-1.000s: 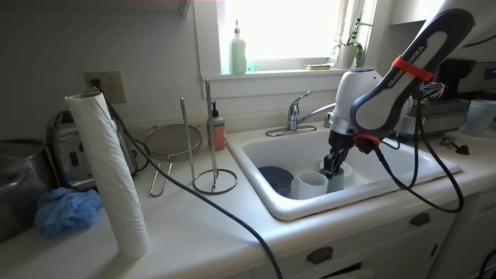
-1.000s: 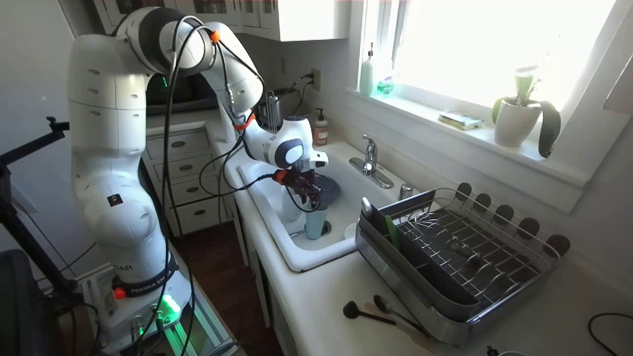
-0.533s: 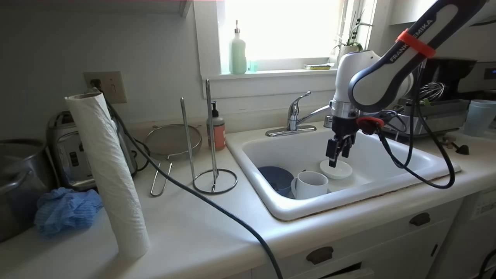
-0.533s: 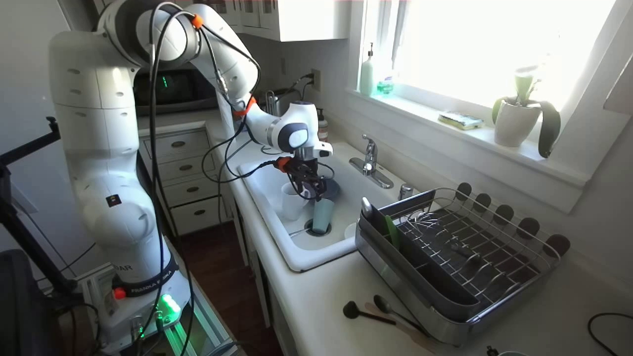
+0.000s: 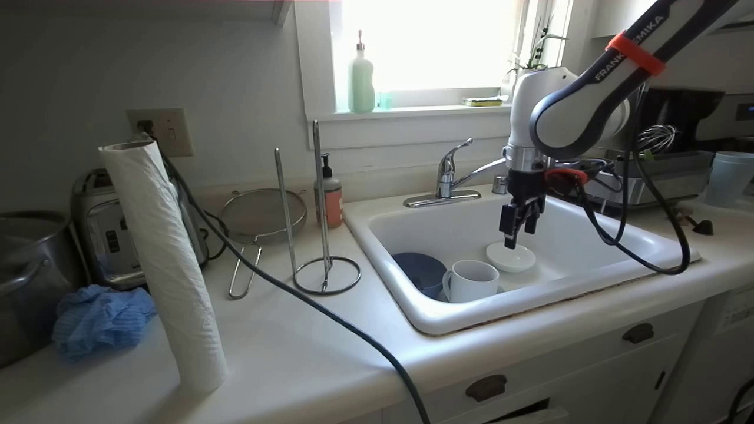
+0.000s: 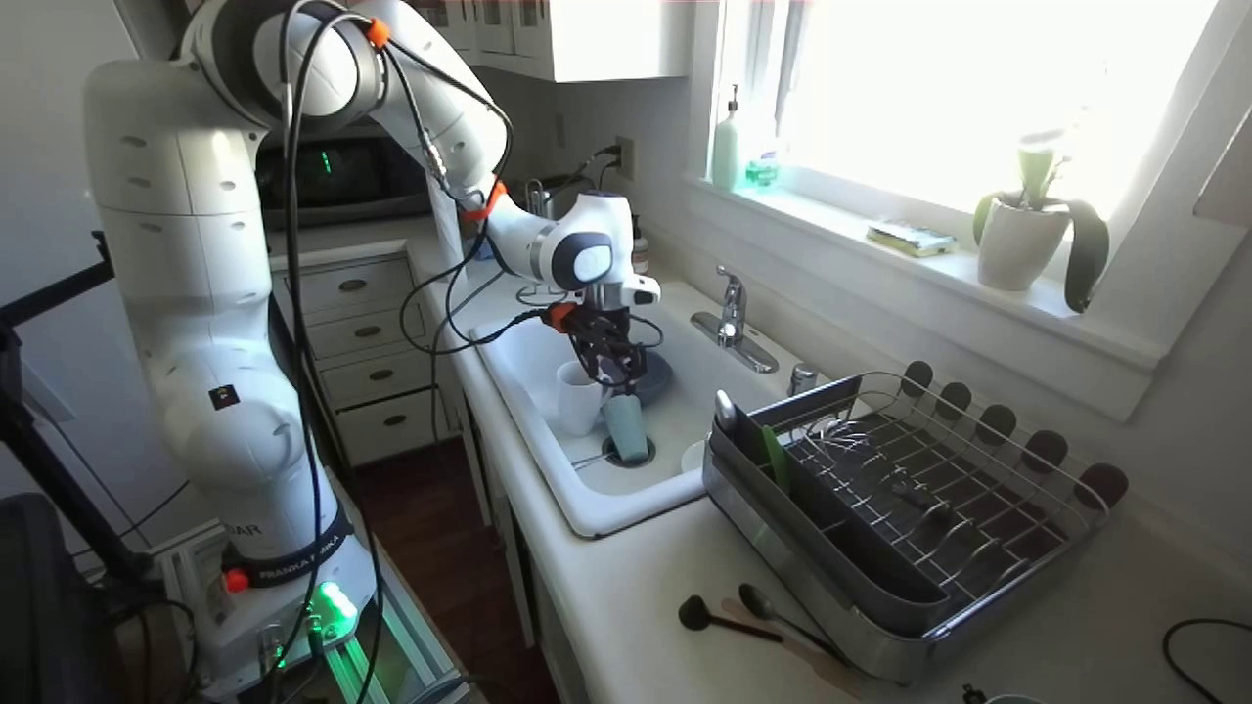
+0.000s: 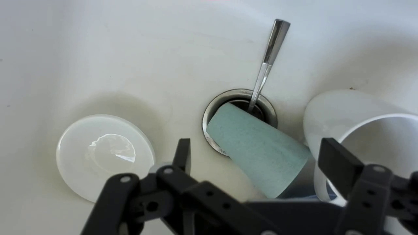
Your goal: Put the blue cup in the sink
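The blue cup [image 7: 241,130], a plain pale blue-green tumbler, is tipped over inside the white sink [image 5: 530,302]. Its base end lies over the metal drain, and its mouth points toward the white mug [image 7: 333,111]; whether the two touch I cannot tell. The cup [image 6: 627,430] also shows leaning in an exterior view, while in an exterior view the mug [image 5: 473,281] hides nearly all of it. Above the basin, my gripper [image 5: 521,235] points downward with its jaws wide apart. In the wrist view nothing is between the fingers [image 7: 183,153]; the cup lies below them.
The sink also holds a white dish [image 7: 104,156], a dark blue bowl [image 5: 421,274] and a metal utensil [image 7: 272,49]. A chrome faucet [image 5: 447,171] stands at its back. Beside it are a dish rack [image 6: 910,508] and a pale tumbler [image 5: 728,176].
The gripper has opened and risen off the blue cup. The cup went from upright at the fingers to leaning, then tipped toward the mug. The whole arm has lifted.
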Tool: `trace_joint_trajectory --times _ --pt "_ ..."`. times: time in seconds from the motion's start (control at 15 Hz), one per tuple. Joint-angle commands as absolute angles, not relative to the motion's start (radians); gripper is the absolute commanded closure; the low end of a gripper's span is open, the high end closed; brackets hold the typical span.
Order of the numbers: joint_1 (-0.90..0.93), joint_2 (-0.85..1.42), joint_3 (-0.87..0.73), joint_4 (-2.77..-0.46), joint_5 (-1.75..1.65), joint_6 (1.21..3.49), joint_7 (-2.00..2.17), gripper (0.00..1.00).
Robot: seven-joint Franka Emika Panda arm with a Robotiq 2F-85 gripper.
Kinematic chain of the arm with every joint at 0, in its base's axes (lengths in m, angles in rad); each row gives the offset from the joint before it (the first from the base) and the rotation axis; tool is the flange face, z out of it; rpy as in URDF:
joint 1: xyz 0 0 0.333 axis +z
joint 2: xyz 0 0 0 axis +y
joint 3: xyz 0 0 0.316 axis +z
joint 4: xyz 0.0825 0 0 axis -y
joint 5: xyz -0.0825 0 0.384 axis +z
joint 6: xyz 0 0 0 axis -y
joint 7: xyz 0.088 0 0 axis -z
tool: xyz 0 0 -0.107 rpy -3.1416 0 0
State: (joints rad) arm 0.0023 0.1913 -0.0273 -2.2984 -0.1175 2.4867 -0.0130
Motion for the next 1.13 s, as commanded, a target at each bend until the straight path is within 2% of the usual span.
trace_joint_trajectory --times 0.0,0.8,0.87,1.07 --pt "-0.009 0.173 -0.02 -2.296 -0.095 2.451 -0.047 0.0" --pt "-0.013 -0.158 -0.026 -2.458 -0.056 2.471 -0.115 0.0" --pt "-0.016 -0.073 -0.027 -2.396 -0.076 2.475 -0.092 0.0" --pt "-0.013 -0.128 -0.025 -2.431 -0.076 2.475 -0.092 0.0"
